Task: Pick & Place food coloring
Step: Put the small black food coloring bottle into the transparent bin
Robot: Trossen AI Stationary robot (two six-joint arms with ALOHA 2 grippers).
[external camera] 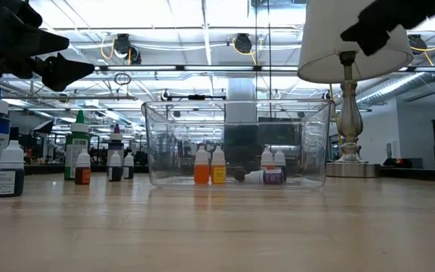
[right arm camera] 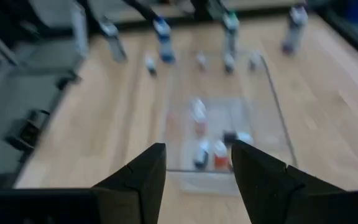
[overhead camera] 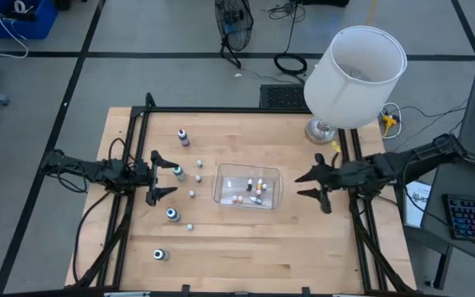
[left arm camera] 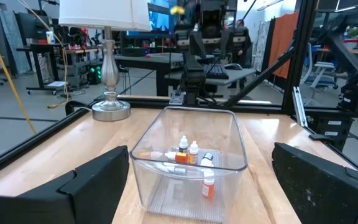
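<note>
A clear, boxy plastic tub (overhead camera: 246, 187) is holding small capped food coloring bottles (overhead camera: 256, 188) — left gripper (overhead camera: 165, 176) and right gripper (overhead camera: 308, 186) are flanking it, fingers spread, empty.

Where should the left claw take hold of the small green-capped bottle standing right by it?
Grip the small green-capped bottle across its body just below the cap, coming straight down from above. It stands upright, so the cap end is clear, and another tiny bottle stands close beside it toward the clear plastic tub. The left claw is open, right next to it.

Overhead, table-level, 2 opposed wrist cams; all share tub (overhead camera: 246, 187)
</note>
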